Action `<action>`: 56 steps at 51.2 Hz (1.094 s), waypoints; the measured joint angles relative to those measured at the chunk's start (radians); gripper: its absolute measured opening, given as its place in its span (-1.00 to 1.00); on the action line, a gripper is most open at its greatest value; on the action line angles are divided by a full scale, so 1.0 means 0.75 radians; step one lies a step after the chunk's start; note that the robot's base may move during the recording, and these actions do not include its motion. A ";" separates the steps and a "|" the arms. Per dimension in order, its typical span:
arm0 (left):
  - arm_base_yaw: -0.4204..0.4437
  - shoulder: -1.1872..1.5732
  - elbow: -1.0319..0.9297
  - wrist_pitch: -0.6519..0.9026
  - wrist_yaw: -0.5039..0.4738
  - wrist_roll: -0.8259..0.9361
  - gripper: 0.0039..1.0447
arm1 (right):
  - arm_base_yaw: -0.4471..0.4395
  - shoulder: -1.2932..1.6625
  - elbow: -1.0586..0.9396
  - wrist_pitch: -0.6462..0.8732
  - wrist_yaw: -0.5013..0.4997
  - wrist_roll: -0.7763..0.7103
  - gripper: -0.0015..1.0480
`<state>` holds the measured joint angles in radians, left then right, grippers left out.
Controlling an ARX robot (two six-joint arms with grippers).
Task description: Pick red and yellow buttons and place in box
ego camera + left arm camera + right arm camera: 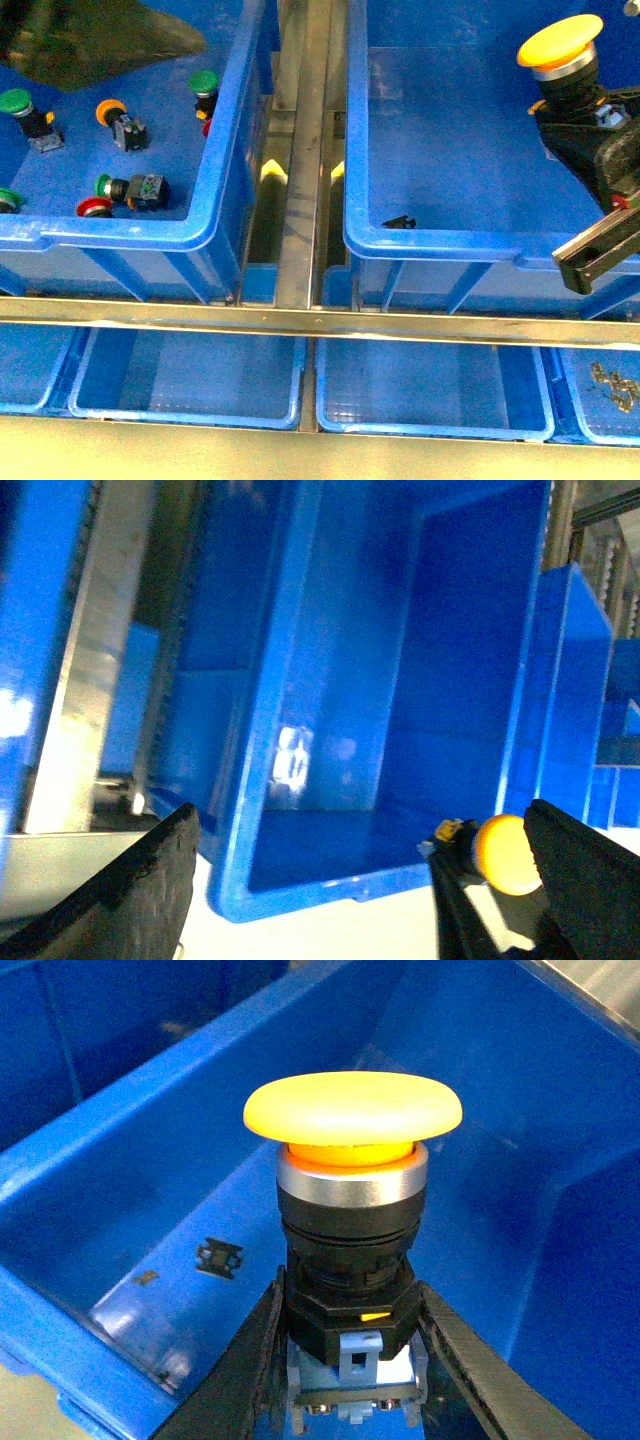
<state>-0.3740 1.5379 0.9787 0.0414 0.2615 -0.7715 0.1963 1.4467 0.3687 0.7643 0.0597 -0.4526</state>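
My right gripper (585, 115) is shut on the yellow button (560, 42) by its black-and-grey body and holds it upright, cap up, above the right side of the big blue box (440, 245). In the right wrist view the fingers (470, 1360) clamp the button's body (350, 1270) over the box floor (500, 1080). The red button (95, 207) lies at the front of the left crate (120, 235). My left gripper (360, 880) is open and empty; its view shows the box (300, 730) from above and the yellow button (508, 855).
The left crate also holds green-capped buttons (15, 101) and an orange-capped one (110, 110). A small black part (400, 221) lies on the box floor. A metal rail (300, 322) crosses in front, with shallow blue trays (190, 390) below. A dark shape (90, 40) covers the left crate's far corner.
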 joint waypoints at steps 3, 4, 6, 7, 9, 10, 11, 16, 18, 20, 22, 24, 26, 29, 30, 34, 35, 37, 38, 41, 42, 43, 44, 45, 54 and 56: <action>0.030 -0.056 -0.045 -0.002 -0.020 0.059 0.85 | -0.017 -0.015 -0.003 -0.017 0.005 0.007 -0.48; 0.048 -0.084 -0.070 -0.002 -0.036 0.106 0.85 | -0.029 -0.025 -0.003 -0.030 0.006 0.011 -0.48; 0.077 -0.128 -0.111 0.002 -0.068 0.168 0.85 | -0.048 -0.048 -0.005 -0.057 0.010 0.018 -0.48; 0.099 -0.158 -0.143 0.009 -0.087 0.212 0.85 | -0.056 -0.058 -0.006 -0.069 0.011 0.022 -0.48; 0.136 -0.199 -0.193 0.018 -0.106 0.279 0.85 | -0.075 -0.083 -0.008 -0.095 0.017 0.033 -0.48; 0.150 -0.212 -0.210 0.021 -0.108 0.301 0.85 | -0.080 -0.092 -0.008 -0.104 0.020 0.036 -0.48; 0.179 -0.238 -0.244 0.030 -0.113 0.336 0.85 | -0.092 -0.111 -0.008 -0.125 0.025 0.047 -0.48; 0.293 -0.314 -0.365 0.042 -0.114 0.492 0.85 | -0.130 -0.191 -0.015 -0.200 0.041 0.078 -0.48; 0.368 -0.346 -0.428 0.020 -0.101 0.548 0.85 | -0.150 -0.250 -0.023 -0.260 0.053 0.099 -0.48; 0.444 -0.371 -0.491 0.014 -0.092 0.604 0.85 | -0.162 -0.306 -0.031 -0.316 0.062 0.121 -0.48; 0.517 -0.395 -0.552 0.015 -0.095 0.667 0.85 | -0.169 -0.357 -0.039 -0.369 0.072 0.137 -0.48; 0.576 -0.395 -0.646 0.172 -0.144 0.747 0.78 | -0.175 -0.415 -0.047 -0.429 0.079 0.153 -0.48; 0.623 -0.369 -0.768 0.467 -0.176 0.817 0.64 | -0.178 -0.475 -0.053 -0.493 0.091 0.180 -0.48; 0.664 -0.349 -0.894 0.764 -0.175 0.885 0.51 | -0.178 -0.522 -0.057 -0.548 0.102 0.203 -0.48; 0.677 -0.349 -0.957 0.899 -0.174 0.905 0.44 | -0.178 -0.548 -0.059 -0.578 0.106 0.223 -0.48; 0.683 -0.388 -1.101 1.218 -0.177 0.954 0.20 | -0.176 -0.617 -0.060 -0.674 0.130 0.269 -0.48; 0.679 -0.426 -1.129 1.288 -0.179 0.968 0.10 | -0.171 -0.636 -0.060 -0.709 0.130 0.293 -0.48; 0.670 -0.502 -1.147 1.308 -0.196 0.983 -0.08 | -0.163 -0.666 -0.059 -0.757 0.141 0.338 -0.48; 0.667 -0.531 -1.154 1.305 -0.208 0.988 -0.14 | -0.160 -0.672 -0.058 -0.770 0.146 0.350 -0.48; 0.649 -0.611 -1.178 1.263 -0.216 0.999 -0.38 | -0.145 -0.682 -0.057 -0.806 0.185 0.396 -0.48; 0.642 -0.631 -1.187 1.247 -0.218 1.000 -0.45 | -0.141 -0.682 -0.057 -0.813 0.198 0.411 -0.48; 0.635 -0.651 -1.197 1.229 -0.221 1.002 -0.52 | -0.136 -0.682 -0.057 -0.818 0.211 0.419 -0.48; 0.633 -0.661 -1.201 1.220 -0.222 1.003 -0.56 | -0.130 -0.682 -0.057 -0.820 0.218 0.431 -0.48; 0.628 -0.678 -1.210 1.204 -0.224 1.004 -0.63 | -0.126 -0.682 -0.057 -0.820 0.221 0.434 -0.48; 0.525 -0.861 -1.249 1.062 -0.343 1.010 -0.96 | -0.062 -0.672 -0.034 -0.817 0.249 0.474 -0.48; 0.508 -0.902 -1.254 1.029 -0.340 1.012 -0.96 | -0.057 -0.663 -0.027 -0.812 0.254 0.478 -0.48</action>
<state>0.0067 0.8612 0.0380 0.8135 0.0063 -0.0124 0.1532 0.9493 0.3485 0.1555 0.2501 -0.0944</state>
